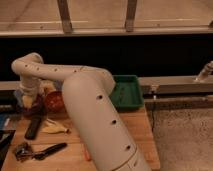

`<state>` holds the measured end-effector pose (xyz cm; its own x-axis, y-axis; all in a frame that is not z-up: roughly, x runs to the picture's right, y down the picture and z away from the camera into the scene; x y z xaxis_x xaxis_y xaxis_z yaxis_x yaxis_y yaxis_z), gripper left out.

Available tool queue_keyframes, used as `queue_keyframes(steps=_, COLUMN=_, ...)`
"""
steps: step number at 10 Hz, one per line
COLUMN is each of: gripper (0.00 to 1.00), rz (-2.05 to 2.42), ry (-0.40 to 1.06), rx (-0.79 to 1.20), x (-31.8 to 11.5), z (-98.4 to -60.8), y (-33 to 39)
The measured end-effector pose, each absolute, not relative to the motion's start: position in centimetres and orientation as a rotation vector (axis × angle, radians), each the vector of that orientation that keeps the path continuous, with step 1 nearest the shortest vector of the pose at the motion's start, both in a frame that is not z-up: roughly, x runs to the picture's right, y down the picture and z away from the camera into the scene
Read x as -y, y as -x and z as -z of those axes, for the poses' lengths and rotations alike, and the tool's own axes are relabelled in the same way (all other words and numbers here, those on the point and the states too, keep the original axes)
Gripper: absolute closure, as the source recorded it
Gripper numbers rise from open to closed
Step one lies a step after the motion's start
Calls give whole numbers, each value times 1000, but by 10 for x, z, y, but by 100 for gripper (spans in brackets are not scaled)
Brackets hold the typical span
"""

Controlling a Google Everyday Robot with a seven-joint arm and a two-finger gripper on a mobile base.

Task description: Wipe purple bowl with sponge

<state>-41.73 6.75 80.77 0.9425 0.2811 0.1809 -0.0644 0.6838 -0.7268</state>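
The purple bowl (31, 106) sits at the far left of the wooden table, just left of the red-orange bowl (54, 100). My gripper (26, 99) points down into the purple bowl, at the end of the white arm that curves in from the lower middle. A pale yellow patch, the sponge (23, 102), shows at the gripper's tip against the bowl. The gripper looks shut on it. Much of the bowl is hidden behind the gripper and wrist.
A green tray (126, 92) stands at the back right of the table. A flat yellow banana-like item (54, 128), a dark block (33, 128), a black-handled tool (42, 151) and a small orange item (86, 155) lie in front. The table's right edge (149, 135) borders the floor.
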Motion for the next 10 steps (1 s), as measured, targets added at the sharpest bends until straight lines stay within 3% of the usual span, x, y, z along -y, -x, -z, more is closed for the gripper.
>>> queue_keyframes(steps=4, gripper=100, rz=-232, ry=840, rx=283, x=-74, z=-830, y=402)
queue_keyframes(steps=10, gripper=100, rz=-135, ry=831, rx=316, x=-60, z=-823, y=442)
